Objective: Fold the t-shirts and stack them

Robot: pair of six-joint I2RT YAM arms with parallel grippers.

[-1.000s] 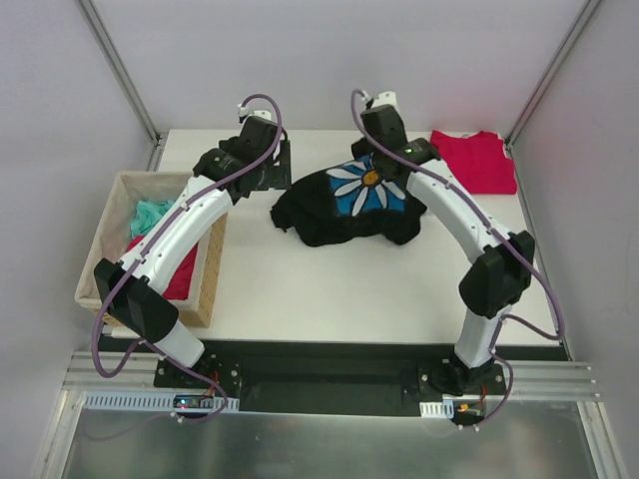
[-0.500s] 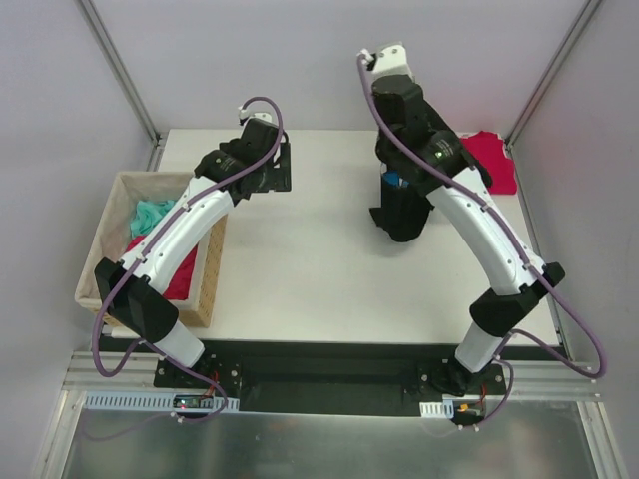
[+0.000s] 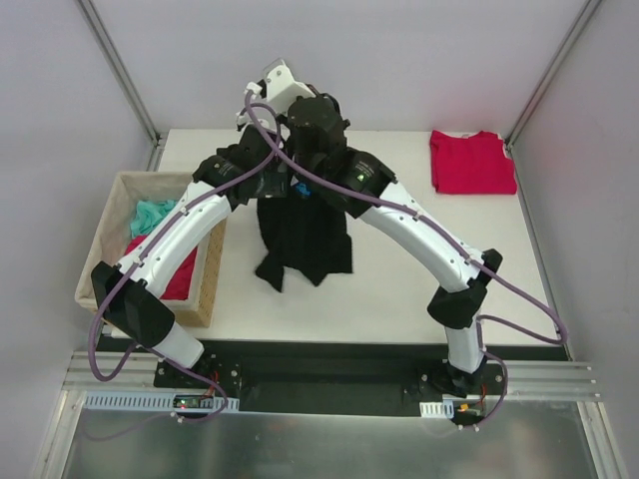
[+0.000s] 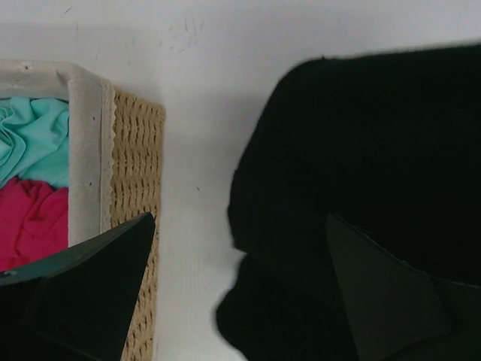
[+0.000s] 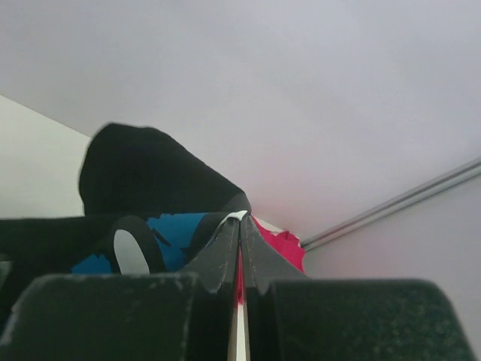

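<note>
Your right gripper (image 5: 240, 222) is clamped on the black t-shirt (image 3: 305, 239), which hangs bunched from it over the left-middle of the table (image 3: 399, 289), just beside the woven basket (image 3: 211, 274). Your left gripper (image 4: 239, 218) has its jaws spread wide, close by the hanging cloth. The red t-shirt (image 3: 472, 162) lies folded flat at the far right corner.

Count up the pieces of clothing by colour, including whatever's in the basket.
Black: 1, the black t-shirt, hanging.
Red: 2, the folded red t-shirt and a red cloth in the basket.
Teal: 1, a teal cloth in the basket.
Total: 4
</note>
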